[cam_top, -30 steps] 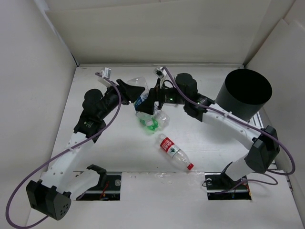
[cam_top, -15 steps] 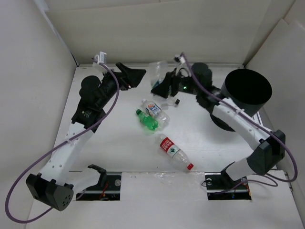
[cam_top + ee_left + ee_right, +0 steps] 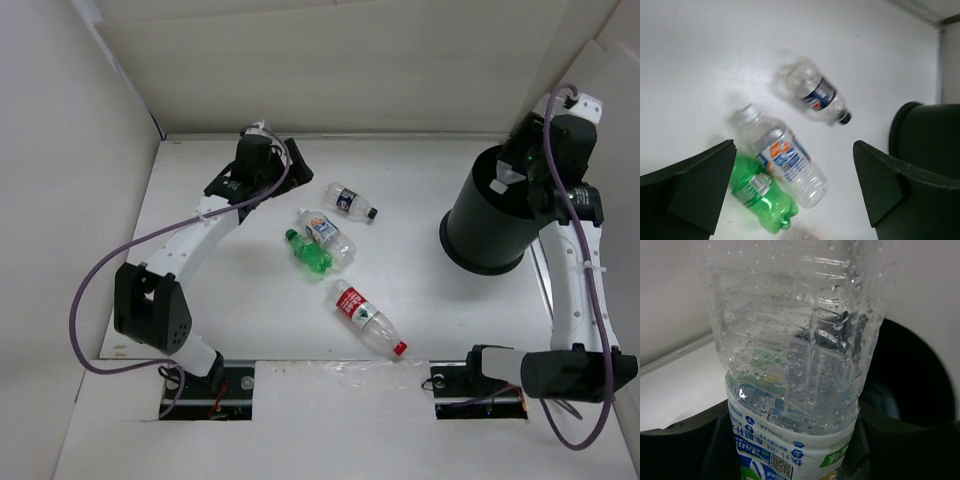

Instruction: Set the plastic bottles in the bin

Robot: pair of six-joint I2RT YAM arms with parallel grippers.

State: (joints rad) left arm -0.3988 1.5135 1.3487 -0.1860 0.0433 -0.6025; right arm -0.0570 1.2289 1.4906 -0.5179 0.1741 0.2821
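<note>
My right gripper (image 3: 512,172) is shut on a clear bottle (image 3: 790,365) with a blue, white and green label, held over the black bin (image 3: 490,235); the bin's dark opening (image 3: 910,385) shows just behind the bottle. My left gripper (image 3: 283,160) hangs open and empty near the back of the table, a little left of the middle, above the bottles (image 3: 795,195). Below it lie a dark-labelled bottle with a black cap (image 3: 820,97), a clear blue-and-orange-labelled one (image 3: 785,162) and a green one (image 3: 760,195). A red-labelled bottle (image 3: 368,318) lies nearer the front.
White walls close in the table on the left, back and right. The bin (image 3: 927,135) stands at the right, close to the side wall. The arm bases sit in cut-outs (image 3: 215,385) at the near edge.
The left gripper opened and let go of the clear bottle, then moved lower. The right gripper shut on that bottle and swung it right, over the bin.
</note>
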